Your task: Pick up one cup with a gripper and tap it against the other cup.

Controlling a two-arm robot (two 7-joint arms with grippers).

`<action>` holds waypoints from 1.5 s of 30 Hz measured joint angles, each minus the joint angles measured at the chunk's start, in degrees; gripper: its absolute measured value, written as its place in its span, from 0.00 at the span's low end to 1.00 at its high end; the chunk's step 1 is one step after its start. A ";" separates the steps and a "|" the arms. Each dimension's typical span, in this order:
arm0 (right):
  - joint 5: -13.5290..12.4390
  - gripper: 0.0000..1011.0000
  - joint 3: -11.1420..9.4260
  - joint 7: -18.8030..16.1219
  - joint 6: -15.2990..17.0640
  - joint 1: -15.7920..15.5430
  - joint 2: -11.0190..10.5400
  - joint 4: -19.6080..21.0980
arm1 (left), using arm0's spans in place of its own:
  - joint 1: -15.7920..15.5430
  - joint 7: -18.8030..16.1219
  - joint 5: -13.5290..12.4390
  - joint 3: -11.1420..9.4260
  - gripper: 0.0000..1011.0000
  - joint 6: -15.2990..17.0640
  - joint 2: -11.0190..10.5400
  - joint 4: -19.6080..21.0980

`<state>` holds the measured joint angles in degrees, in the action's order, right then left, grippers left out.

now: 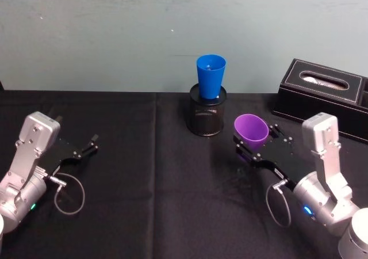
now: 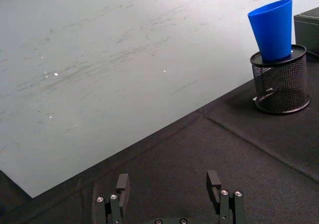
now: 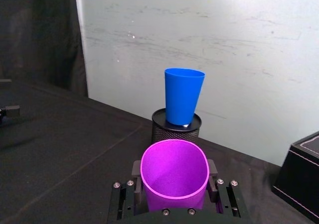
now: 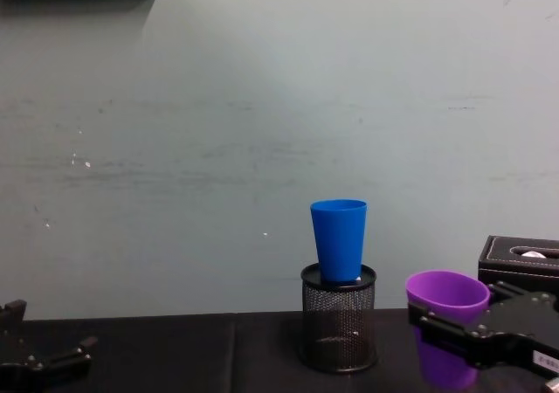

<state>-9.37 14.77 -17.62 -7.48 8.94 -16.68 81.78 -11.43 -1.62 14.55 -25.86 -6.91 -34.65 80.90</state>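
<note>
In the head view the right gripper (image 1: 255,143) sits right of centre, its jaws held wide apart on either side of the purple cup (image 1: 251,130). The cup is clamped by its upper body, with its open mouth tipped toward the upper left of the frame. The chest view shows this cup at lower right, and a small white label (image 4: 546,358) on the gripper's side beneath it. Whether the cup's base clears the table (image 1: 144,184) cannot be told. The blue cup (image 1: 210,75) stands upright at centre top of the head view, its base resting on the flat closed top of an upturned black wire-mesh pen holder (image 1: 207,116) on the black-covered table. The purple cup is near the holder, to its lower right, and touches neither the holder nor the blue cup. A black tissue box (image 1: 322,95) lies at the right edge, behind the right arm. The left gripper (image 1: 86,145) rests low over the table at the left of the frame, well apart from both cups, with its jaws spread wide and nothing between them.
</note>
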 joint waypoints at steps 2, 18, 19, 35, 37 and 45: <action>0.22 0.73 0.17 -0.17 -0.02 0.67 0.35 -0.83 | 0.00 0.00 0.00 0.00 1.00 0.00 0.00 0.00; 1.71 0.73 1.22 -0.37 -0.91 7.17 3.33 -7.89 | 0.00 0.00 0.00 0.00 1.00 0.00 0.00 0.00; 1.71 0.73 1.23 -0.38 -0.97 7.50 3.45 -8.28 | 0.00 0.00 0.00 0.00 1.00 0.00 0.00 0.00; 0.40 0.73 0.71 -0.85 -2.79 12.66 5.98 -13.37 | 0.00 0.00 0.00 0.00 1.00 0.00 0.00 0.00; 0.31 0.73 0.66 -0.86 -2.86 12.88 6.08 -13.42 | 0.00 0.00 0.00 0.00 1.00 0.00 0.00 0.00; -0.23 0.73 0.45 -0.99 -3.10 13.93 6.51 -13.53 | 0.00 0.00 0.00 0.00 1.00 0.00 0.00 0.00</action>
<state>-9.60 15.22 -18.60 -10.58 22.87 -10.17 68.25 -11.43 -1.62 14.55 -25.86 -6.90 -34.65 80.90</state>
